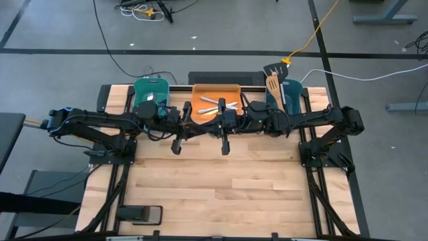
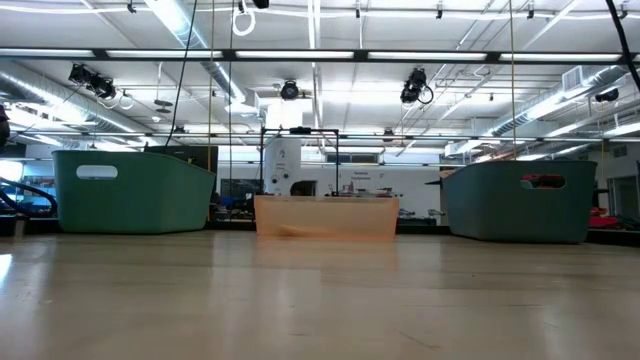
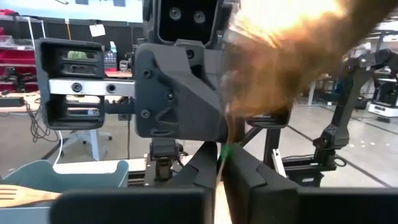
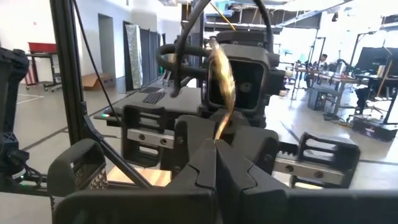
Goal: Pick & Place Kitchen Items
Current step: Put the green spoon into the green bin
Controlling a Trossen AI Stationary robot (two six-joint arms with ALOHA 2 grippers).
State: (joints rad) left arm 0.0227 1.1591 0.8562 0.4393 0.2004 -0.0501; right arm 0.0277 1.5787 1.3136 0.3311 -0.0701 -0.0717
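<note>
**Kitchen items: what the grippers hold over the tray, the rest in tray and tubs**

Left gripper (image 3: 219, 169): over the table's far middle, above the near edge of the orange tray (image 1: 200, 90), facing the right arm. Fingers (image 3: 200, 167) pressed nearly together on a slim utensil (image 3: 218, 163). Only its thin pale edge shows between them. Beyond the fingers it spreads into a brown-orange blur, so its kind cannot be told.

Right gripper (image 4: 216, 163): close to the left one, over the same edge of the tray, pointing back at it. Fingers (image 4: 239, 171) clamped on the stem of a gold spoon (image 4: 221, 78). The spoon stands up out of the grip with its bowl away from the fingers.

Silver cutlery (image 1: 217, 104): several pieces lying crossed inside the orange tray, just behind the two grippers.

Wooden spatula (image 1: 273, 84): standing in the right teal tub (image 1: 293, 90), its head leaning out over the tub's rim.

Black turner (image 1: 271, 69): in the same tub, just beside the spatula, its head reaching past the table's far edge.

Left teal tub (image 1: 148, 88): on the tray's other side. Its contents cannot be made out.

Table (image 1: 221, 194): pale wooden boards. Tubs and tray stand in one row along its far side.
</note>
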